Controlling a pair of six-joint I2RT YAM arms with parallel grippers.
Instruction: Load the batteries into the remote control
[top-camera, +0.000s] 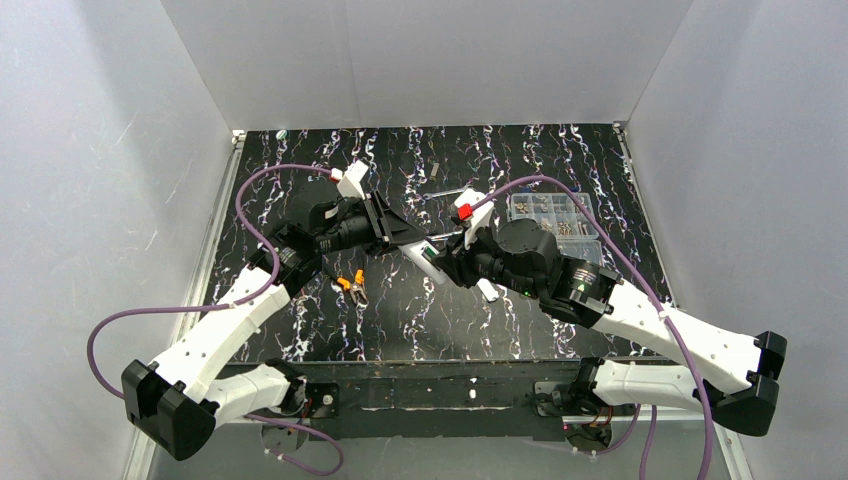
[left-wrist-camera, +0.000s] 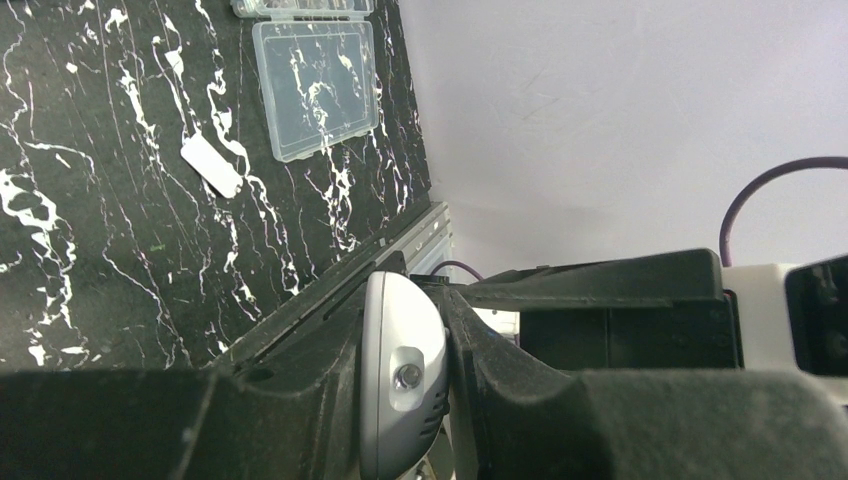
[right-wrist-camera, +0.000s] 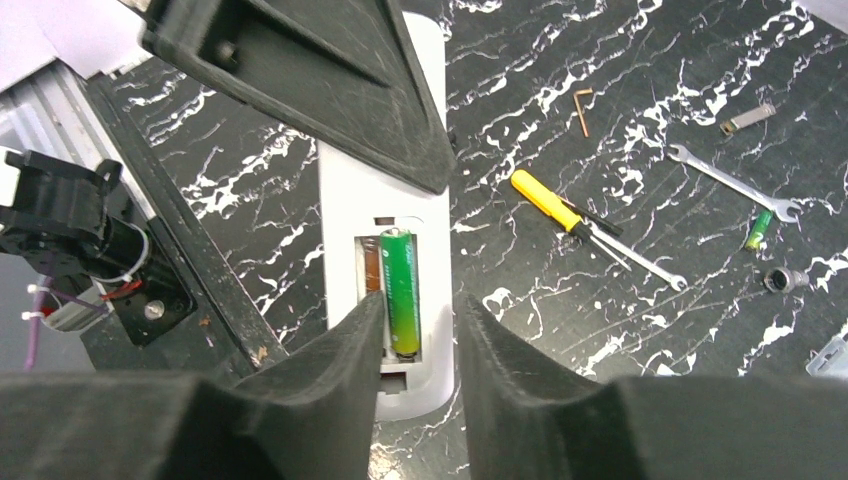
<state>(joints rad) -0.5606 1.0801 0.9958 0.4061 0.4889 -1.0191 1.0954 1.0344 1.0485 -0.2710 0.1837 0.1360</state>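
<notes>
My left gripper (left-wrist-camera: 405, 300) is shut on the white remote control (left-wrist-camera: 400, 370) and holds it above the table, its back toward the right wrist camera. The recessed compartment is uncovered, and one green battery (right-wrist-camera: 400, 290) lies in its right slot. The slot beside it shows a bare metal contact. My right gripper (right-wrist-camera: 420, 303) is open, one finger on each side of the compartment's near end, with nothing between them. Another green battery (right-wrist-camera: 758, 230) lies on the table at the right. In the top view the remote (top-camera: 428, 262) spans between the left gripper (top-camera: 405, 238) and the right gripper (top-camera: 447, 258).
A yellow-handled screwdriver (right-wrist-camera: 545, 195), a wrench (right-wrist-camera: 730, 180), a hex key (right-wrist-camera: 583, 105) and a socket (right-wrist-camera: 782, 278) lie on the black marbled table. A clear plastic box (left-wrist-camera: 315, 85) and a small white cover piece (left-wrist-camera: 212, 165) lie further off. Orange-handled pliers (top-camera: 350, 285) sit under the left arm.
</notes>
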